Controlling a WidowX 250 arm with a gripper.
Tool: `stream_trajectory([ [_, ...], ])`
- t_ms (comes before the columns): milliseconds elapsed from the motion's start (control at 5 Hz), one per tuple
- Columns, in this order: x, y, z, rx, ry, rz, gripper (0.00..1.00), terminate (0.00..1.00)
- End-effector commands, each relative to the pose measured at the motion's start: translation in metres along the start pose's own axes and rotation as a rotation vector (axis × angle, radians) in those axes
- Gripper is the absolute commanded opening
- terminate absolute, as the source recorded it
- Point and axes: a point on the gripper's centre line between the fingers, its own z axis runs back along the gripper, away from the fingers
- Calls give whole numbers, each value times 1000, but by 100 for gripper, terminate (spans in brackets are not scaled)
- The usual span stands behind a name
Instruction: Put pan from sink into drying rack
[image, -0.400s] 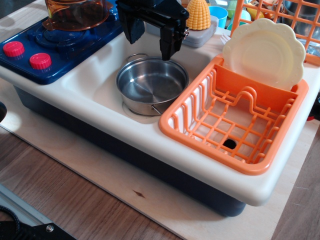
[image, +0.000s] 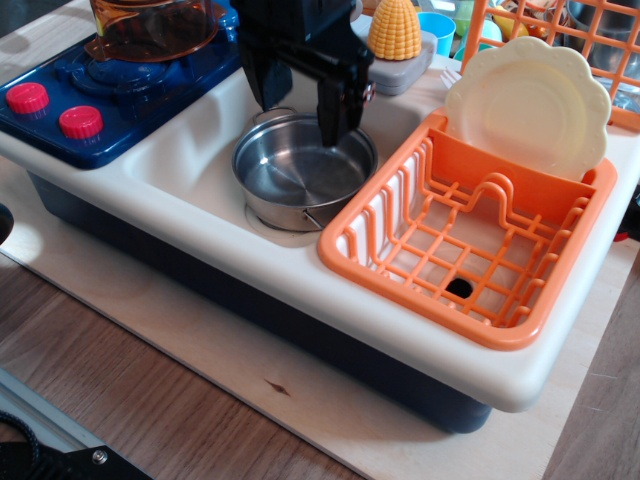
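The pan (image: 296, 182), a small shiny steel pot with thin wire handles, sits in the white sink (image: 190, 165) of the toy kitchen. My black gripper (image: 298, 118) hangs over the pan's far rim, open, one finger (image: 335, 115) reaching just inside the rim and the other finger (image: 262, 85) behind it. It holds nothing. The orange drying rack (image: 470, 240) stands right of the pan on the white counter, its front compartment empty. A cream scalloped plate (image: 530, 105) stands upright in the rack's rear slot.
A navy stove (image: 95, 95) with red knobs (image: 55, 110) lies to the left, bearing an orange translucent pot (image: 150, 25). A toy corn cob (image: 395, 28) and an orange wire-grid basket (image: 570, 40) stand behind. The wooden board's edge (image: 330, 430) runs in front.
My gripper has dropped lower and shifted slightly left, closer to the pan's far rim. The pan and rack have not moved.
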Motion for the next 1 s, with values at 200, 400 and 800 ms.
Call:
stream_trajectory([
  [200,-9,12,10,1,-197,-524,100,0],
  [400,-8,15,7,-17,-185,-645,100,0],
  [800,-19,9,1,-117,-163,-757,100,0],
])
